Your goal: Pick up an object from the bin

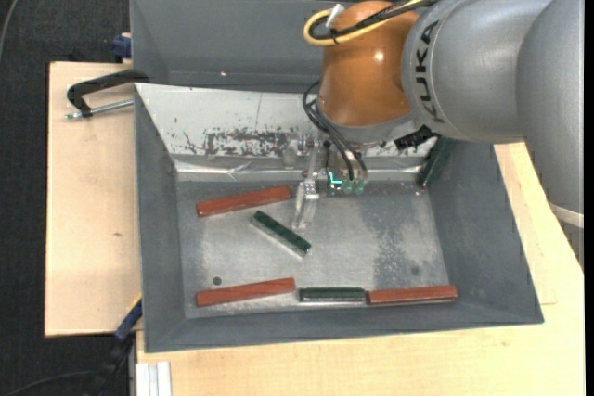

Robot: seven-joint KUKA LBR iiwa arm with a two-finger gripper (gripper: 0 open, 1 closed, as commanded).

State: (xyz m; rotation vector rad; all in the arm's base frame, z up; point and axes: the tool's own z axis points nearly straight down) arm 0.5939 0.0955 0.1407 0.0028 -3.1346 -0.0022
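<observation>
Just left of the gripper [304, 202] lies a red bar [243, 201]; just beneath its tip, a tilted dark green bar [280, 233], likely light, stiff and smooth, best pinched across its narrow middle. Whether the gripper is spread cannot be told.

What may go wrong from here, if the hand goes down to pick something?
The hand sits close to both the slanted dark green bar and the end of the upper red-brown bar, so it might nudge one while taking the other. Both bars lie flat on the bin floor, so a grasp may slip.
</observation>
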